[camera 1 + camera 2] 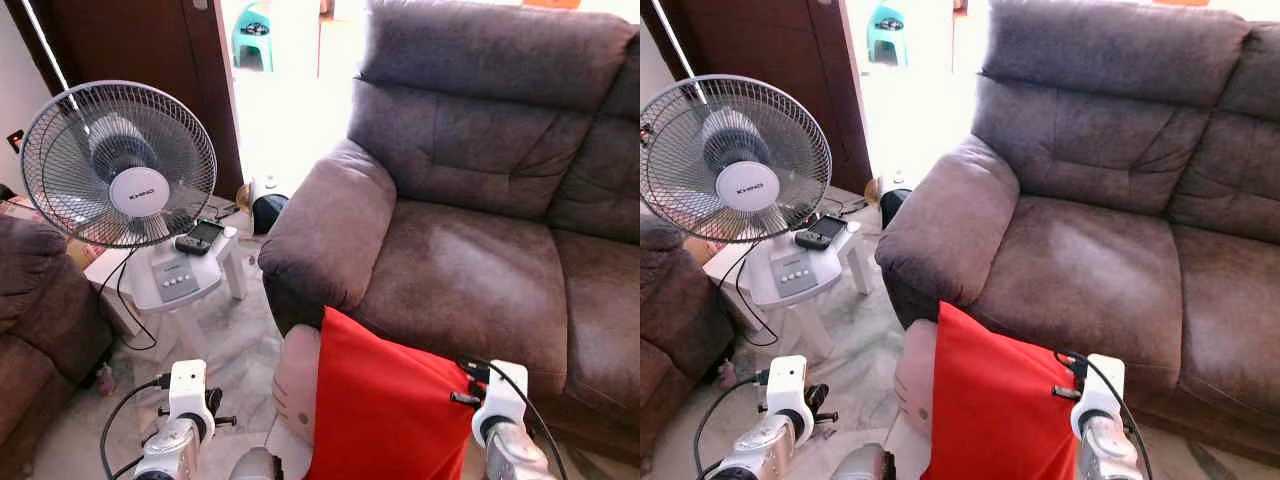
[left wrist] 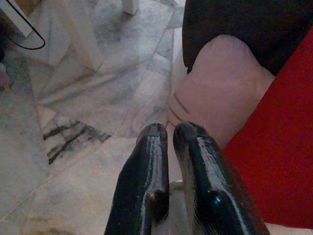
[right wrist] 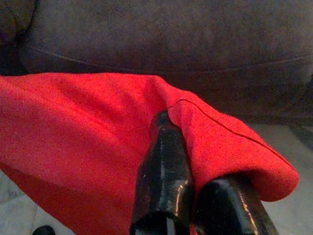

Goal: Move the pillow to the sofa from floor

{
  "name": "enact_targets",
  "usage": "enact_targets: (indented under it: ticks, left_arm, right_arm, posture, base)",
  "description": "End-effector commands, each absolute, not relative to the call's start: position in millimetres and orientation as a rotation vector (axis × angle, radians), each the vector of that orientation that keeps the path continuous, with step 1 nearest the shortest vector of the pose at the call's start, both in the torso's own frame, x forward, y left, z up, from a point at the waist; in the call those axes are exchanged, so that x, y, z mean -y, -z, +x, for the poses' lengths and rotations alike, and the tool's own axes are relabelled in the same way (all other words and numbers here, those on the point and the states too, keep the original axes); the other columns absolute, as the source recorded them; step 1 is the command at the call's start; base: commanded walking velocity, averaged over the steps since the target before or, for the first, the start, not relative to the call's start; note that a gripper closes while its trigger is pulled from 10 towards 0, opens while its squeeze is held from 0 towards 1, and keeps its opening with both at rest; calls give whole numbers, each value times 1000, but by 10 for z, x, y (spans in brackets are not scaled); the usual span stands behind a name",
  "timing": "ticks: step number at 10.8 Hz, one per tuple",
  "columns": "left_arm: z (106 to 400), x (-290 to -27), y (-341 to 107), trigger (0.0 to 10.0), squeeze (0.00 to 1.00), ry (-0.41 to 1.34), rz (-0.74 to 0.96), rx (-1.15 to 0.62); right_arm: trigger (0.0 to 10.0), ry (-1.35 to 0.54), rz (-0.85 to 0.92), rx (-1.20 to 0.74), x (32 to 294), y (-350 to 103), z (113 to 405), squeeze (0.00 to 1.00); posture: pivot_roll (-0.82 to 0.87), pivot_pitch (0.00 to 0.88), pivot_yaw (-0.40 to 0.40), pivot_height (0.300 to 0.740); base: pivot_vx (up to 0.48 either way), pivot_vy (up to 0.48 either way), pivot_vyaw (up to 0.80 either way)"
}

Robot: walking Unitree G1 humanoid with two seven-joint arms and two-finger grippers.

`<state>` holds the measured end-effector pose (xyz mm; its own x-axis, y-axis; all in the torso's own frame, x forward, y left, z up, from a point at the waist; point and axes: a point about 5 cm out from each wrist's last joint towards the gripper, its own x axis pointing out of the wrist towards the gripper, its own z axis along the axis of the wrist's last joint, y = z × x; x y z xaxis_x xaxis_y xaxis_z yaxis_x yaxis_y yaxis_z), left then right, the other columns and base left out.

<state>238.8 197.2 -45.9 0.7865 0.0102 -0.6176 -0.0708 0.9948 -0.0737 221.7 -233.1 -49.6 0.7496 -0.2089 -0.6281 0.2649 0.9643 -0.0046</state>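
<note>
While the red pillow (image 3: 88, 142) is pinched at its edge by the right gripper (image 3: 195, 161), it is held upright before the sofa (image 1: 470, 270), clear of the seat. The left gripper (image 2: 168, 134) is closed, empty, over the floor (image 2: 88, 122) beside a fan (image 1: 118, 165).

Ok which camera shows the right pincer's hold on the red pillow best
The right wrist view: the right pincer is shut on the red fabric pillow's edge, close up. The eye views show the pillow lifted before the brown sofa; the left wrist view shows its red side.
</note>
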Motion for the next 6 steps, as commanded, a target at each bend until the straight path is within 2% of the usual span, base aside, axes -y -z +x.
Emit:
enact_targets:
  ticks: [1,6]
  left_arm:
    - [2381,-1984,468,10000,0,-46,-85,-678]
    - [2422,-1964,436,10000,0,-34,-82,-651]
  right_arm:
    - [10000,266,94,-669,2318,494,2225,0]
    - [10000,245,107,-671,2227,513,2231,0]
  posture:
    - [78,0,-44,693]
    - [75,1,-43,693]
  base:
    - [0,0,0]
    - [0,0,0]
